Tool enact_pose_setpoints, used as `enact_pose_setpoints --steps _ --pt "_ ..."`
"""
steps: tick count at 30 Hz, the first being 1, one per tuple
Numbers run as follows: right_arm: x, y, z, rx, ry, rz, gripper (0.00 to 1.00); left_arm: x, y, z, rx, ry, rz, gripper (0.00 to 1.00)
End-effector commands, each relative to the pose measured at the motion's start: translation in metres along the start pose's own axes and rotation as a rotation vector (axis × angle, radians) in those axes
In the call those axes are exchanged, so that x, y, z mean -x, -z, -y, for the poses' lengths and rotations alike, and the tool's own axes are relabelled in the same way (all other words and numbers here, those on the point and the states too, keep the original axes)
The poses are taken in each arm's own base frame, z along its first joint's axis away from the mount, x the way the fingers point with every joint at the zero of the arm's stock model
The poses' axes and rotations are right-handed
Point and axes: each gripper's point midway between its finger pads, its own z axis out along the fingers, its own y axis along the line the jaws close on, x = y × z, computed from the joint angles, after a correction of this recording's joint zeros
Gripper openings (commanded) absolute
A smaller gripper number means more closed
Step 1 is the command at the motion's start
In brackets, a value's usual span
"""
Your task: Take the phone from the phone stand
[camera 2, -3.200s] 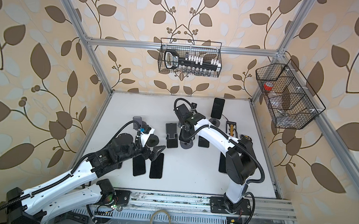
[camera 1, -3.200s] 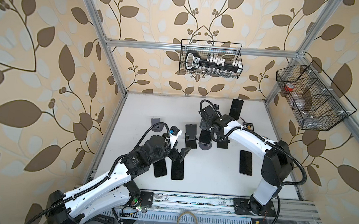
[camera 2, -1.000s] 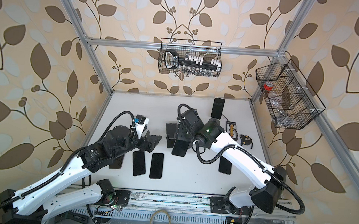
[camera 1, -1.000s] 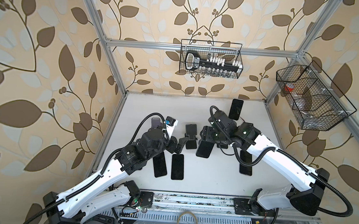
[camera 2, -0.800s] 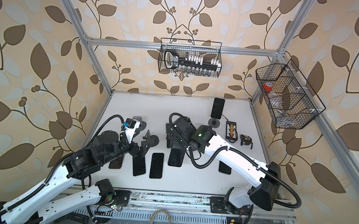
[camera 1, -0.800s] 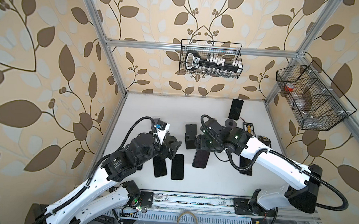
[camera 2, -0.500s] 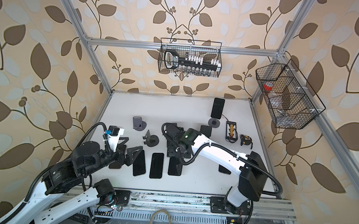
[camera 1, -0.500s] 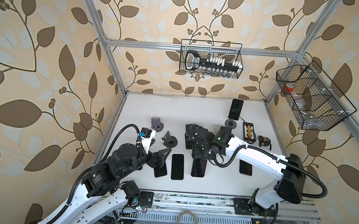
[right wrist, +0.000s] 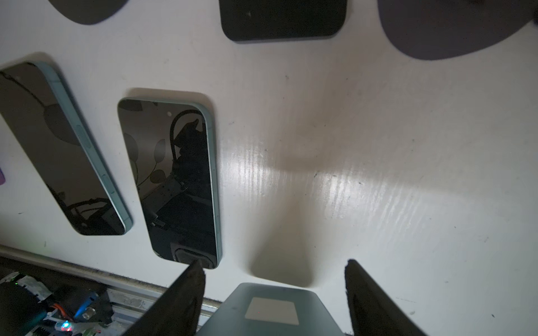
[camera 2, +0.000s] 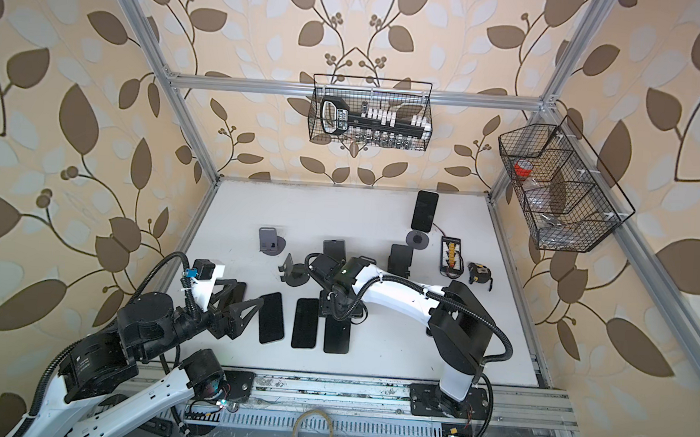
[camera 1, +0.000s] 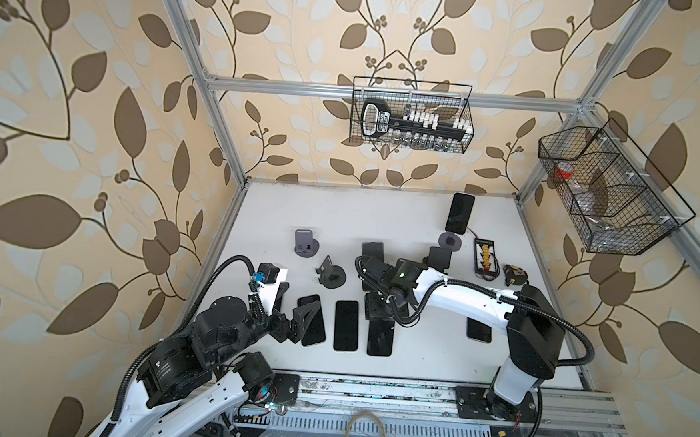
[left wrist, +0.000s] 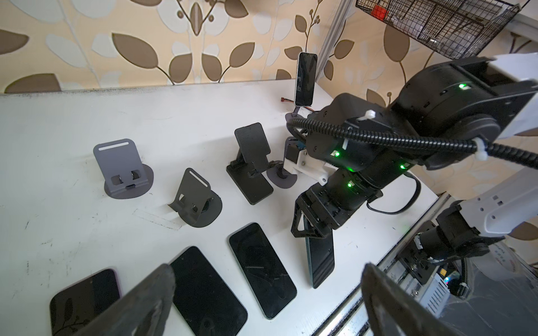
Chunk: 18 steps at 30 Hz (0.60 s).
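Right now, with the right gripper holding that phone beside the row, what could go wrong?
The phone in the right gripper is steeply tilted, lower end near the table; releasing now could let it slap down. It might also land on the neighbouring phone lying close beside it.

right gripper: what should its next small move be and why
Probably tip the held phone down flat onto the table, then let go. The right gripper is shut on the phone's upper end. The phone hangs tilted with its lower end at or near the table, clear of every stand and next to the flat phones.
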Motion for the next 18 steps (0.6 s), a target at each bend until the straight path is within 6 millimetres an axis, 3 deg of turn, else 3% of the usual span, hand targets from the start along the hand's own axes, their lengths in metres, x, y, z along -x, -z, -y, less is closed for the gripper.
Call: enact_pose_setpoints --steps 1,9,18 --pt "-0.003 -0.008 -0.001 -0.016 0.041 -0.015 0.35 -0.002 0.001 0.001 -0.012 -0.016 0.006 0.99" --pt "-0.004 -0.030 0.004 -0.064 0.076 -0.048 0.38 0.000 0.001 -0.002 0.002 -0.020 0.029 0.99" --pt "0.002 -0.038 -0.002 -0.066 0.070 -0.050 0.39 -0.011 0.005 -0.008 0.011 0.008 0.027 0.99"
